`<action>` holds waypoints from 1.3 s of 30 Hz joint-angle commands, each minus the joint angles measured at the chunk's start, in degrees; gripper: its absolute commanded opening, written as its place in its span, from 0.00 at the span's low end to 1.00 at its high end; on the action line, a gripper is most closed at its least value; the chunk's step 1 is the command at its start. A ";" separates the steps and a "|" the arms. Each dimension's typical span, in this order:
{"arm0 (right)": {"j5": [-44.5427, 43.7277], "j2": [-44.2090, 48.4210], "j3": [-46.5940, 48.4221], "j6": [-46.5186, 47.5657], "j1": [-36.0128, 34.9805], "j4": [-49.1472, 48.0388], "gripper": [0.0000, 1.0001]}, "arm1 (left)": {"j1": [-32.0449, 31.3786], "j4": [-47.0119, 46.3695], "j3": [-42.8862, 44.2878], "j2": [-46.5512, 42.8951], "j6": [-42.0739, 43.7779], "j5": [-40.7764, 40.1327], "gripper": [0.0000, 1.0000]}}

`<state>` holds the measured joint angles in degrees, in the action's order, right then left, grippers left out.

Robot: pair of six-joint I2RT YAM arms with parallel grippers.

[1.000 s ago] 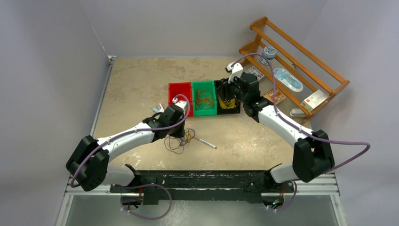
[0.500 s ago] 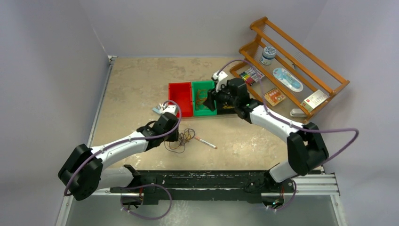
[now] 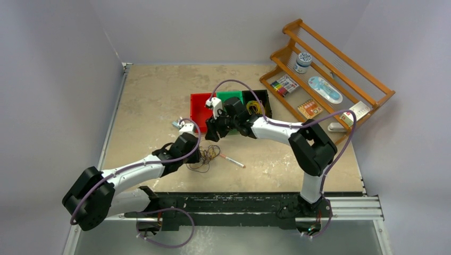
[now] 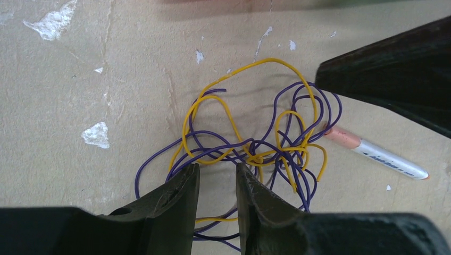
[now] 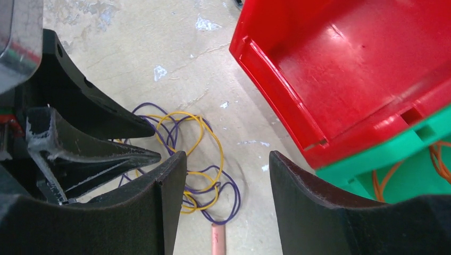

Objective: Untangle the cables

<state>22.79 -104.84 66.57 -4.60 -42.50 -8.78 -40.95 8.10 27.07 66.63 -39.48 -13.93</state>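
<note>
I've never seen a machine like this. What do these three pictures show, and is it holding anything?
Two robot arms are bolted to the near edge of a table. The wide picture comes from a camera above and behind them. The other two come from a camera on each wrist, looking past that arm's two-fingered hand. On the table lies a tangle of yellow and purple cables, with a marker pen beside it. Behind stand a red bin, empty where visible, and a green bin holding orange wire. The left hand is over the tangle's edge, fingers slightly apart. The right hand, open wider, is near the red bin. Neither holds anything.
</note>
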 commanded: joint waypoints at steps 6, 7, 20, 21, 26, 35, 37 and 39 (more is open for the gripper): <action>2.35 -4.83 6.92 2.64 -1.31 3.13 0.61 | 0.11 -2.57 -0.94 -1.23 -0.37 -1.80 0.30; 2.35 -5.35 7.18 2.73 -1.35 3.34 0.61 | 0.11 -2.52 -0.94 -1.38 -0.27 -1.88 0.30; 3.90 -10.72 9.59 2.42 -1.88 2.67 0.44 | 0.14 -3.22 -0.94 -1.09 0.05 -1.77 0.29; 4.04 -10.84 9.55 2.41 -1.88 2.56 0.42 | 0.15 -3.26 -0.96 -0.97 0.03 -1.86 0.30; 3.78 -10.47 9.34 2.73 -1.88 2.70 0.19 | 0.09 -3.77 -1.10 -0.20 0.11 -2.22 0.29; -2.57 2.23 4.96 0.91 -1.80 0.27 0.00 | 0.15 -3.72 -0.69 1.69 -0.30 -3.83 0.29; -3.80 5.11 4.74 0.38 -1.71 0.21 0.00 | 0.11 -3.53 -0.26 3.07 -0.71 -4.39 0.29; -4.33 7.22 4.86 -0.20 -1.66 0.12 0.00 | 0.13 -3.60 0.47 4.95 -0.92 -4.60 0.28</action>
<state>21.45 -104.29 70.81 -3.44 -43.99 -6.02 -40.95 6.66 26.35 68.97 -39.53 -16.53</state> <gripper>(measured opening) 0.008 0.291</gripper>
